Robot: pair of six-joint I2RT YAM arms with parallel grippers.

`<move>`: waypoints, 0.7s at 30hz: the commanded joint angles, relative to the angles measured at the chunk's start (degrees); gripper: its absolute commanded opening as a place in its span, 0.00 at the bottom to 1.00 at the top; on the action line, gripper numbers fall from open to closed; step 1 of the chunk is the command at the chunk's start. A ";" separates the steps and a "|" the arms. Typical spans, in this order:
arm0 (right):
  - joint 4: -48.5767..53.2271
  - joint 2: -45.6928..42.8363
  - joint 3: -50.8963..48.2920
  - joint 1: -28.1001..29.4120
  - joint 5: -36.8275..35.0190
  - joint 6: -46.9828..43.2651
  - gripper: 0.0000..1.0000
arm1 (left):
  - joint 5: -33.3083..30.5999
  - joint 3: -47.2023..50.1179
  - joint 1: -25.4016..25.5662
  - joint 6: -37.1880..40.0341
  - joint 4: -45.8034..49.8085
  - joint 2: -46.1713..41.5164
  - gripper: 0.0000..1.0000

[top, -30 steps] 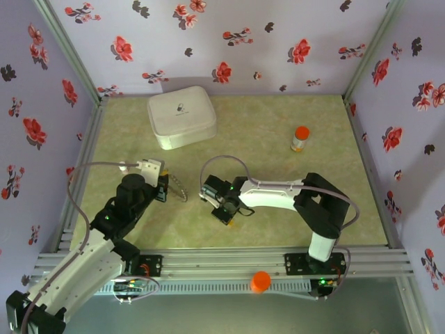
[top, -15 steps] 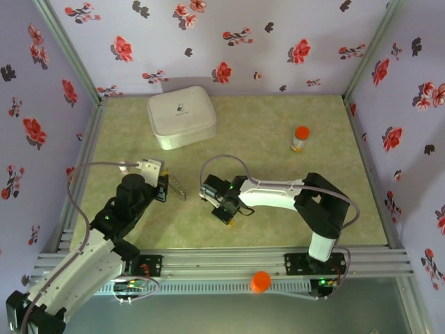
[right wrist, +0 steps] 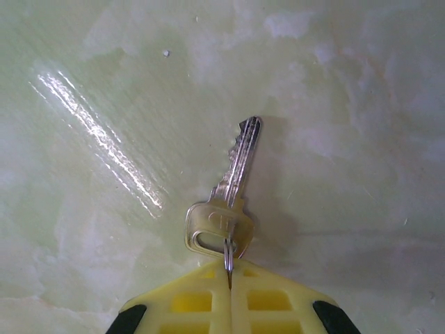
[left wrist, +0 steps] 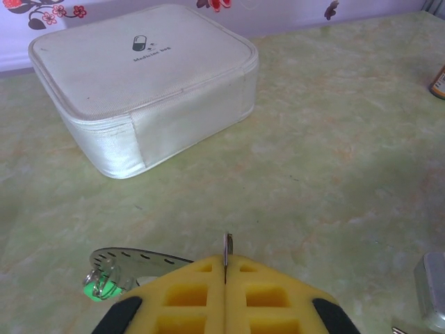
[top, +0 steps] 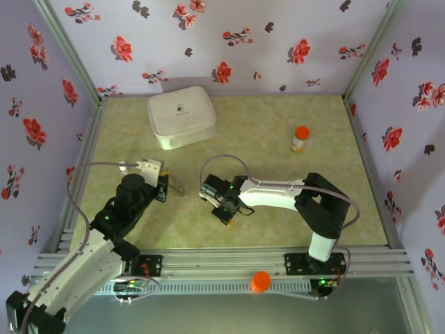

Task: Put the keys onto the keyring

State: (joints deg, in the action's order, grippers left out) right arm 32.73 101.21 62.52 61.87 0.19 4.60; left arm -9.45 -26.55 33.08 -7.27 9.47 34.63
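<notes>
**Left to right.** At left, the left gripper [left wrist: 227,263] has its yellow pads pressed together on a thin metal edge, which we take to be part of the keyring [left wrist: 135,259]. The ring's grey toothed arc juts out to the left of the pads, well above the table [left wrist: 334,160], with the green-headed key [left wrist: 97,287] touching its lower side. We cannot tell whether that key is threaded on. Further right, the right gripper [right wrist: 229,275] is clamped on the small ring through the head of the yellow-headed key [right wrist: 235,170], close above the table or resting on it. Risks, in our judgement: the pinch takes only the small ring through the head, so the key may pivot or slip out when carried. The ring, held by its edge, may twist when the key presses against it. The pads are close to the hole in the head, so threading may fail. In the wrist view, the yellow-headed key's long axis runs straight out from the pads, leaning slightly right, with its tip pointing away from the gripper.
</notes>
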 commanded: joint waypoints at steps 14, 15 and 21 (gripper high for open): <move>-9.78 -23.84 -8.54 -0.65 -2.91 -13.00 0.00 | 16.65 -4.38 -0.15 3.27 -1.63 1.32 0.00; -10.64 -25.20 -9.08 -0.69 -2.95 -13.85 0.00 | 17.60 -4.53 -0.05 3.08 -1.86 1.66 0.00; -17.64 -33.31 -12.73 -0.69 -2.56 -18.50 0.00 | 24.79 -4.20 1.60 2.31 -3.79 3.76 0.00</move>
State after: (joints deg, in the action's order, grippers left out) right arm 20.21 70.54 51.33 61.47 -1.39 -9.67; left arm 9.30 -29.02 33.80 -5.39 9.37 38.33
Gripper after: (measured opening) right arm 0.049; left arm 0.038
